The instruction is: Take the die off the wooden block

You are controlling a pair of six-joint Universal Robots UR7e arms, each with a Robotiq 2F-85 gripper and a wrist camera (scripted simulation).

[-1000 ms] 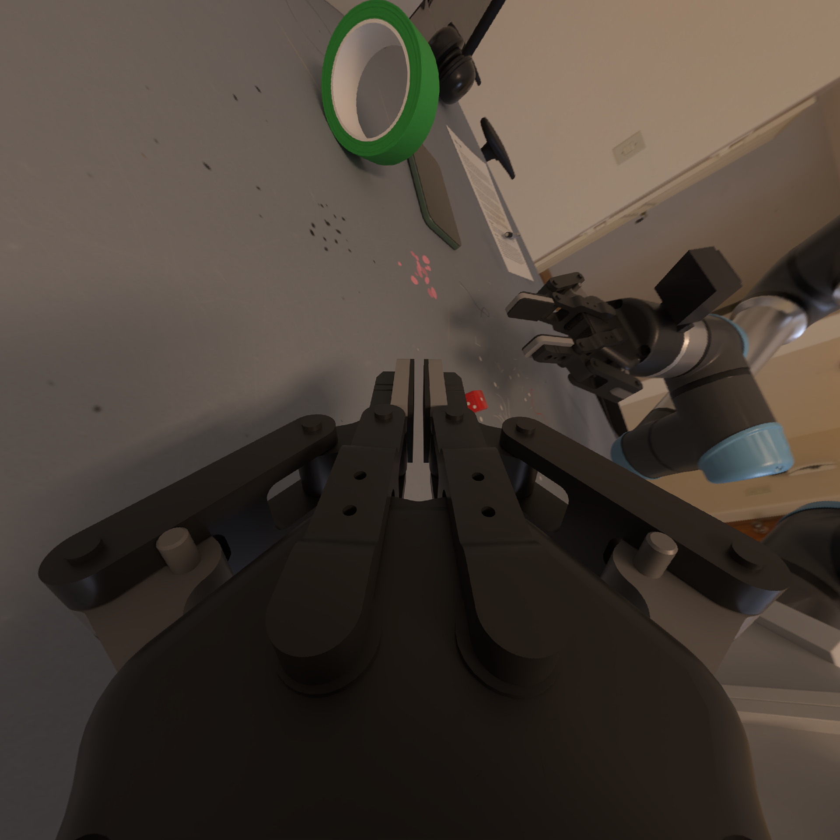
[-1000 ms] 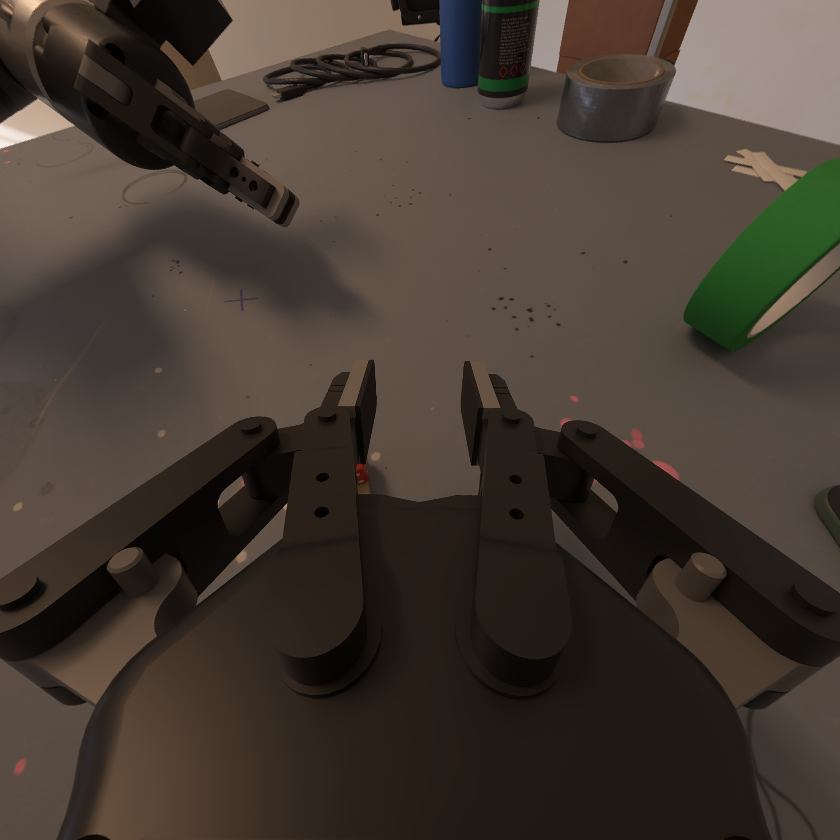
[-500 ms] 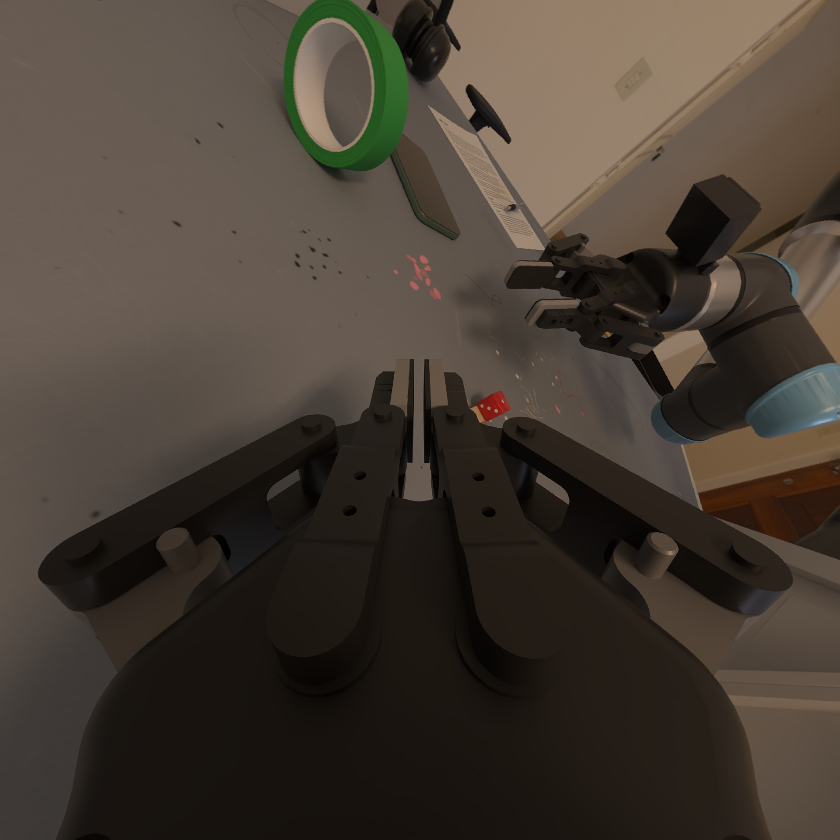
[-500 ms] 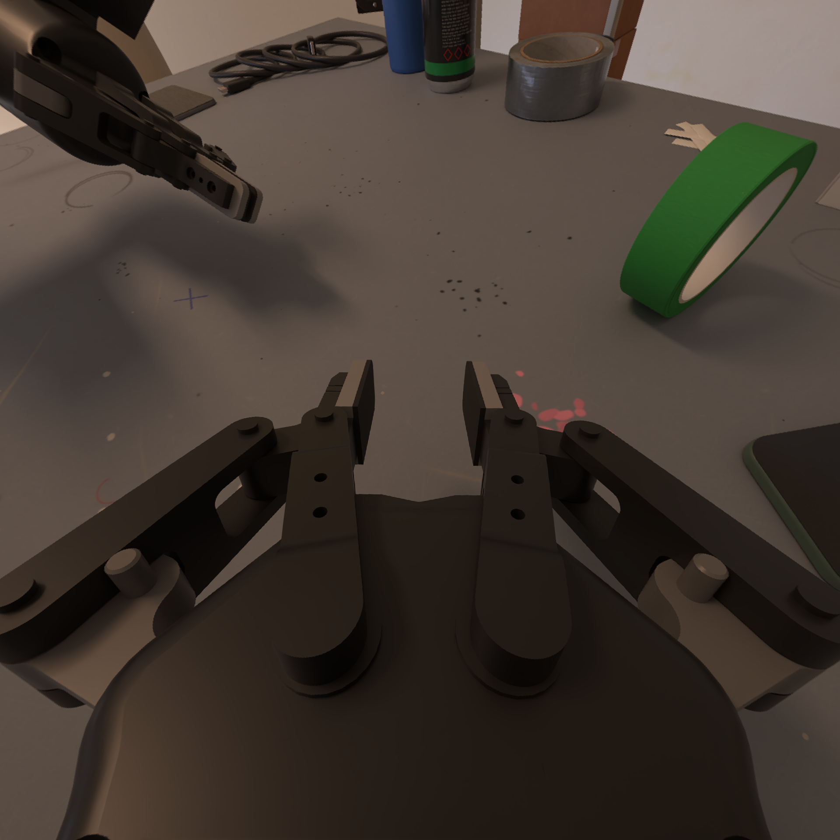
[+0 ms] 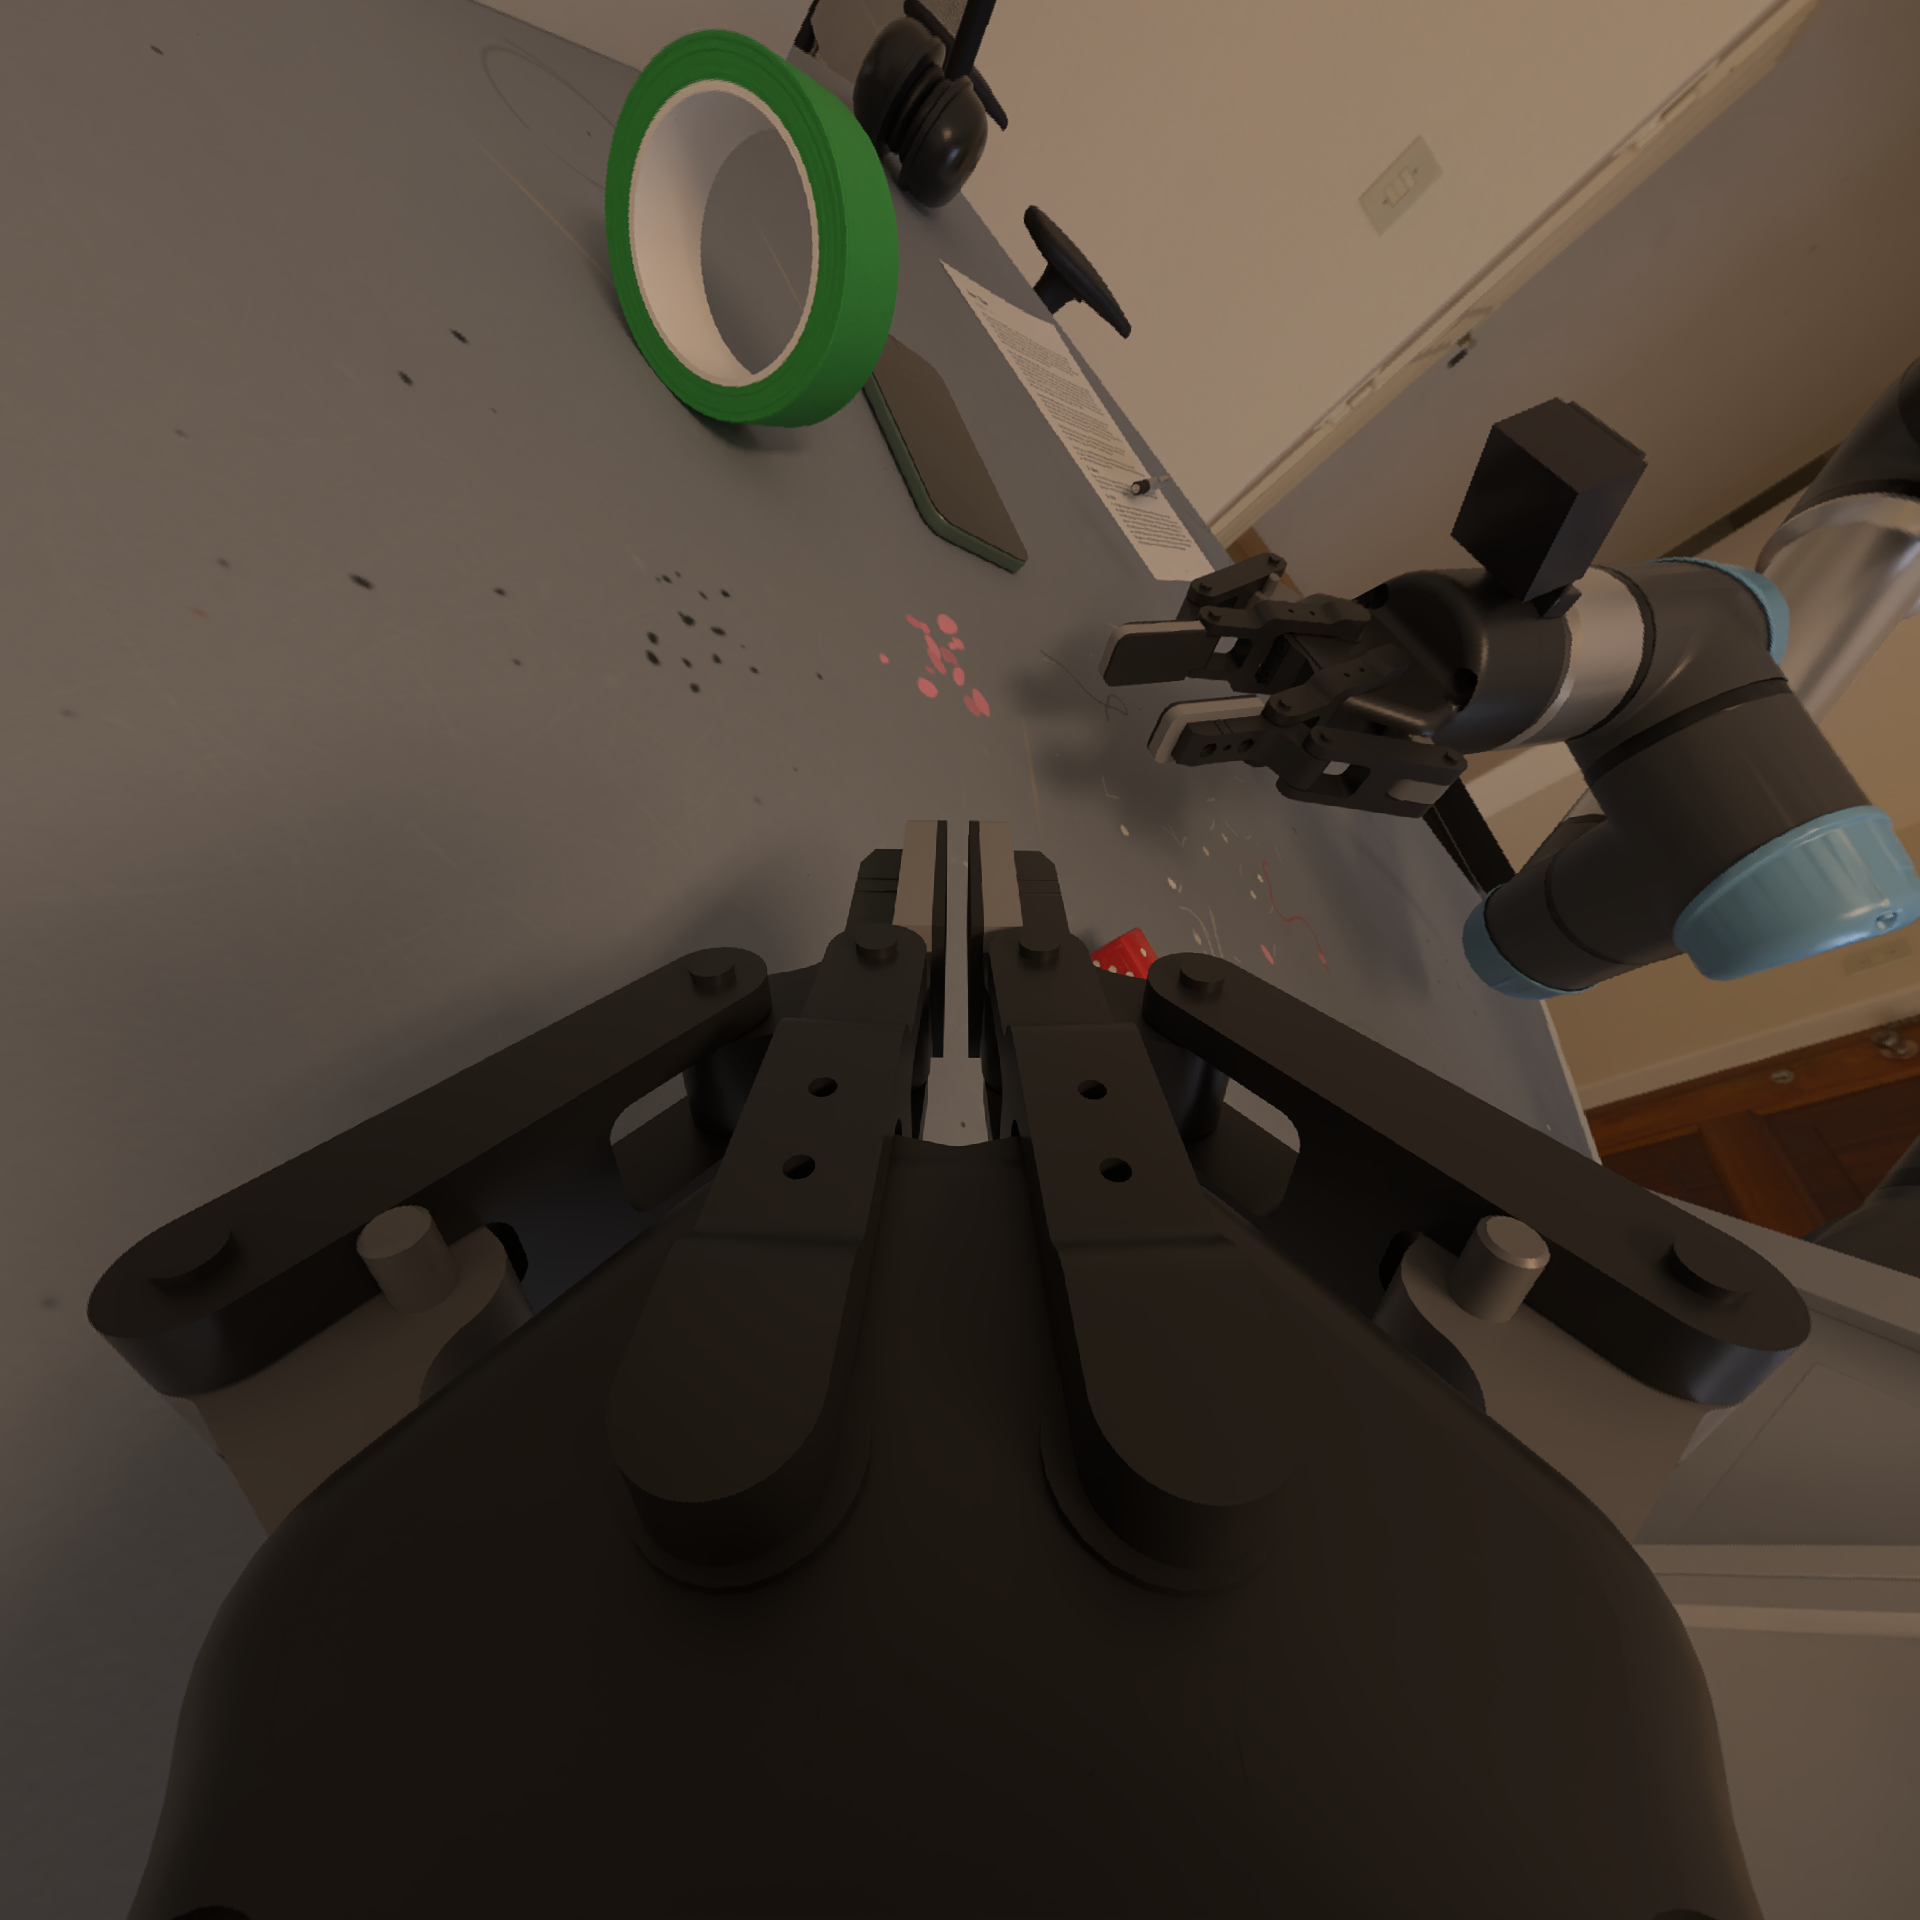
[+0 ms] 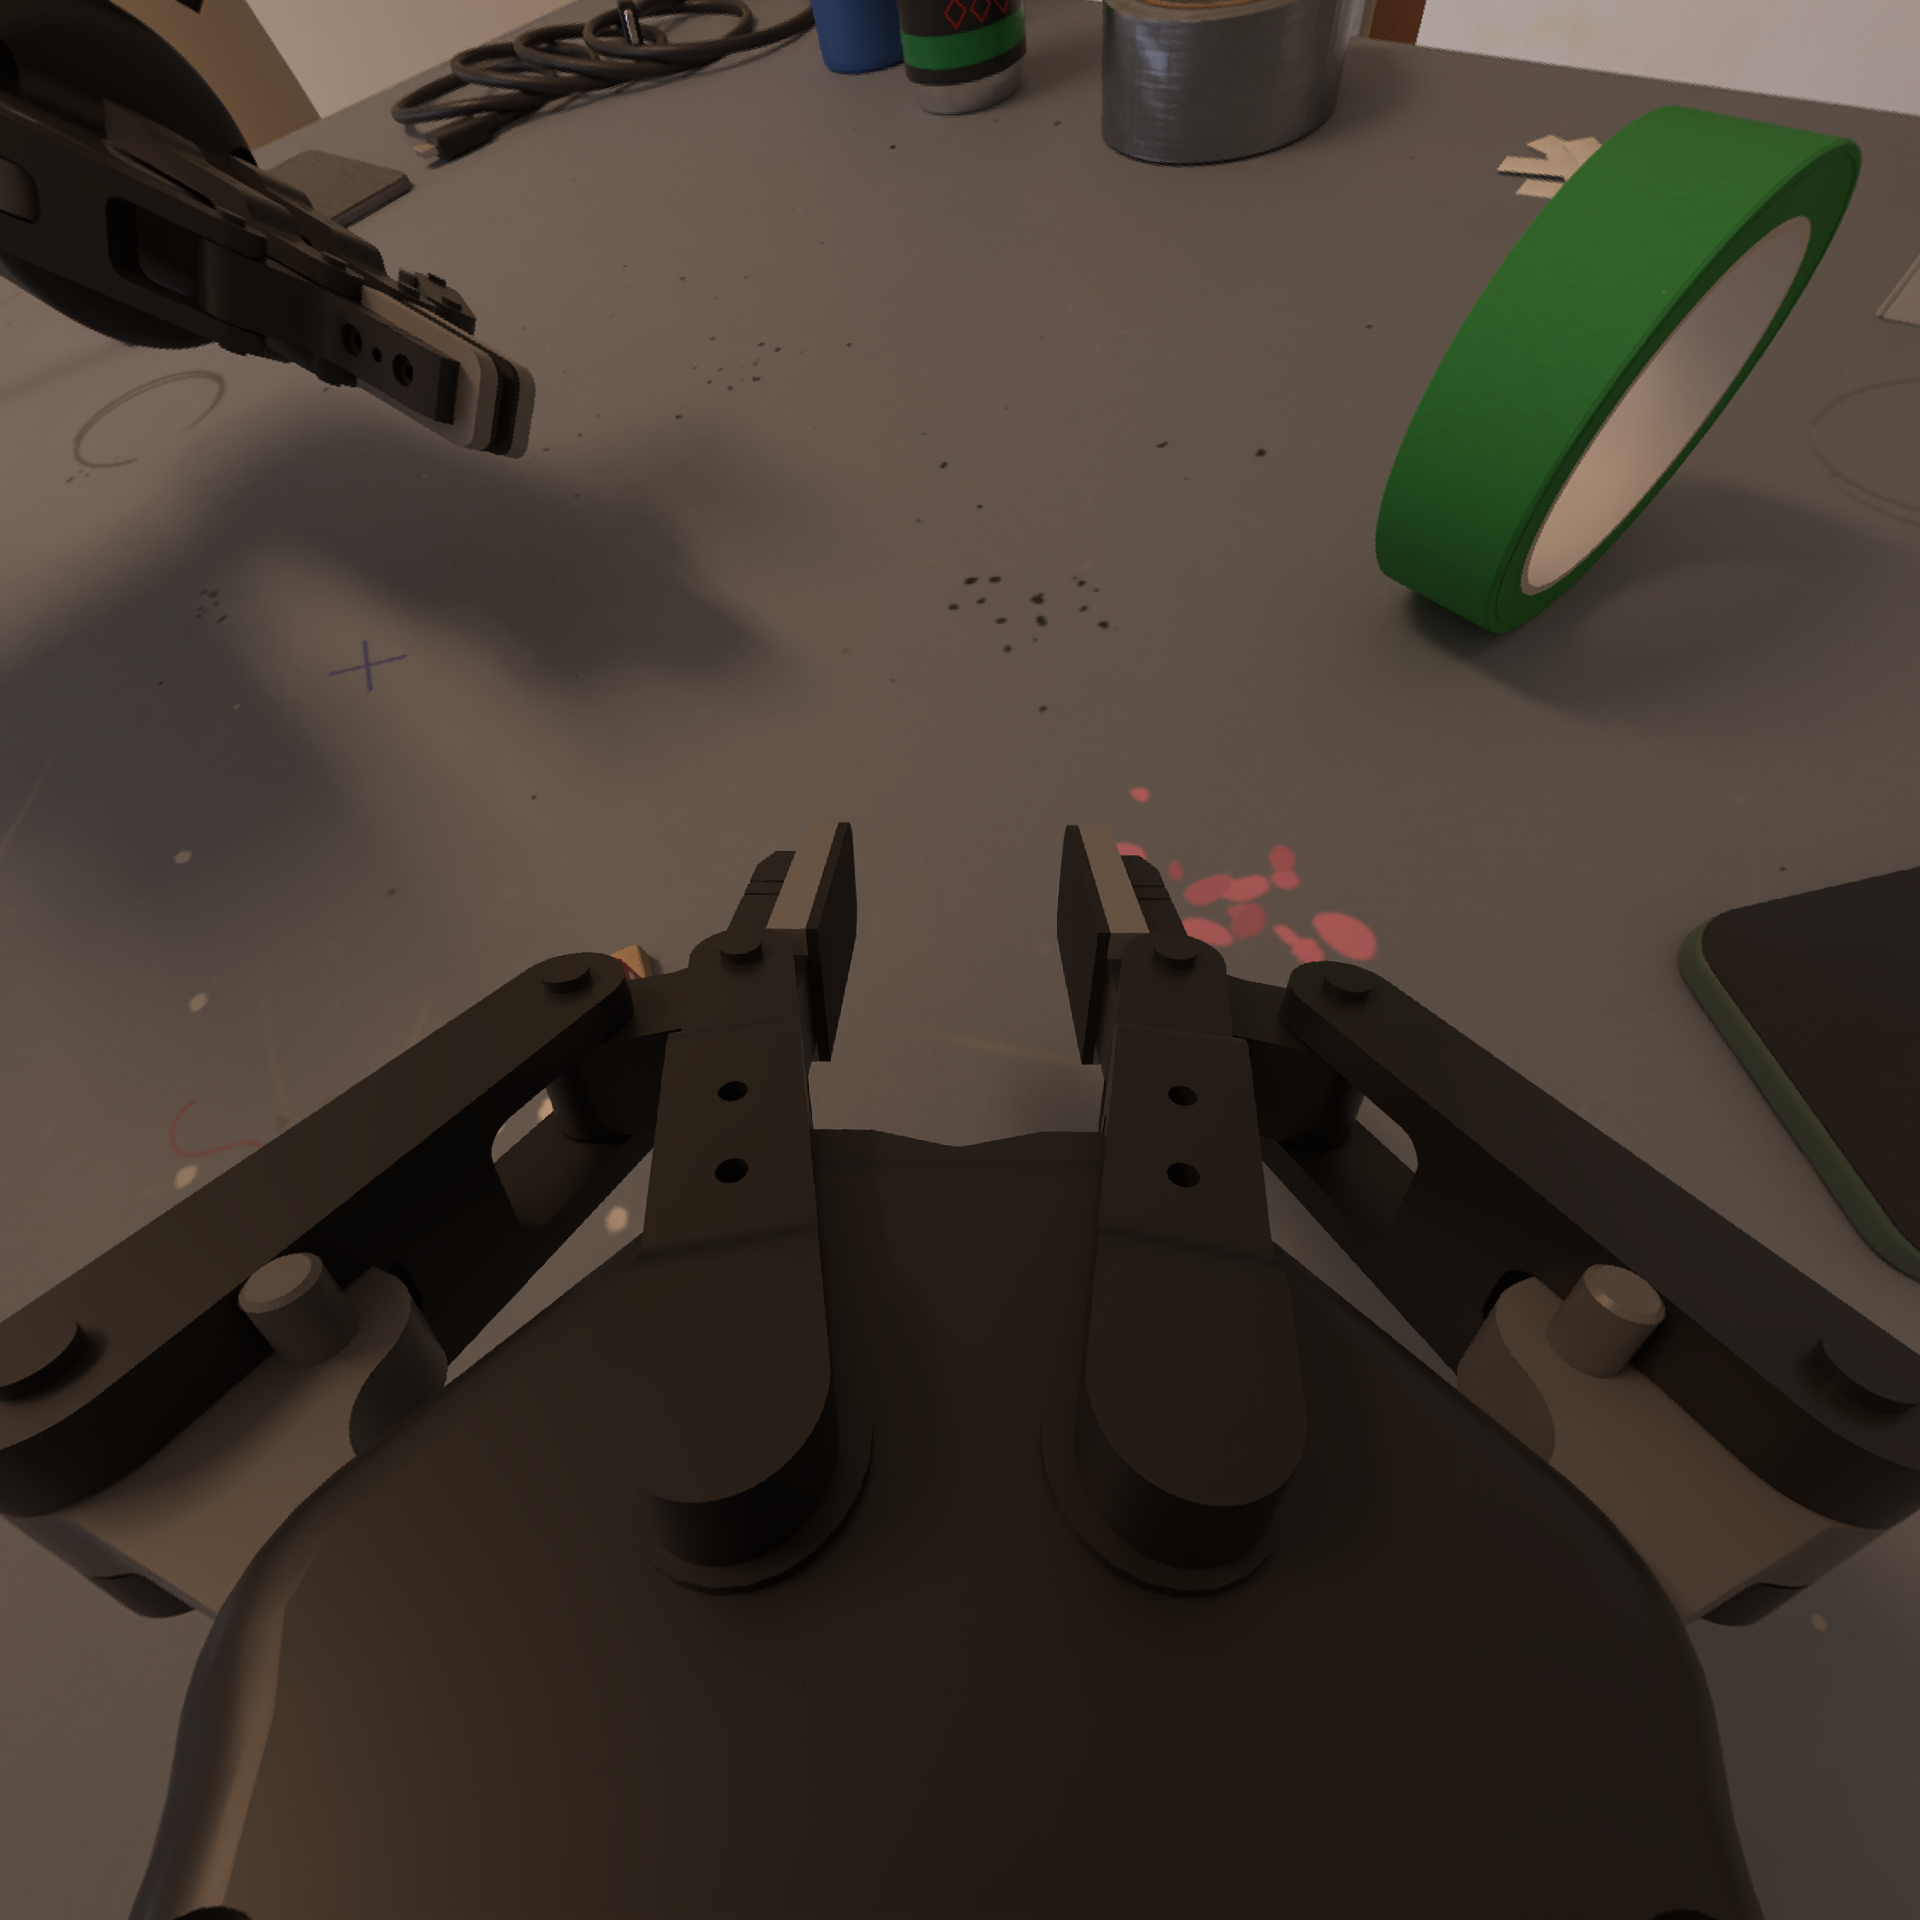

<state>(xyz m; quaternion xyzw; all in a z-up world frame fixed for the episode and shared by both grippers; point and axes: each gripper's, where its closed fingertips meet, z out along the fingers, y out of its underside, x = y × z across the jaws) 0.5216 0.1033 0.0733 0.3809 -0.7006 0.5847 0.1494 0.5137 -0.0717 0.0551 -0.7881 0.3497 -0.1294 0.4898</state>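
In the left wrist view a small red die [image 5: 1124,954] with white pips sits low on the grey table [image 5: 312,727], half hidden behind my left gripper's right finger linkage. My left gripper [image 5: 958,831] is shut and empty, just left of the die and above it. In the right wrist view only a tan corner of the wooden block [image 6: 636,956] peeks out behind the left linkage. My right gripper [image 6: 956,883] is open and empty above bare table, to the right of the block. It also shows in the left wrist view [image 5: 1143,696], and the left gripper shows in the right wrist view [image 6: 488,400].
A green tape roll [image 6: 1621,364] stands on edge at the right, beside a dark flat pad [image 6: 1829,1039]. At the far edge are a grey duct tape roll [image 6: 1226,83], a can [image 6: 961,52], a blue cylinder [image 6: 857,31] and a coiled cable [image 6: 582,52]. A paper sheet [image 5: 1070,405] lies near the table edge.
Both wrist views have shifted. The die now sits closer behind my left finger linkage. In the right view the green roll and pad came further into frame. Neither gripper's jaws changed.
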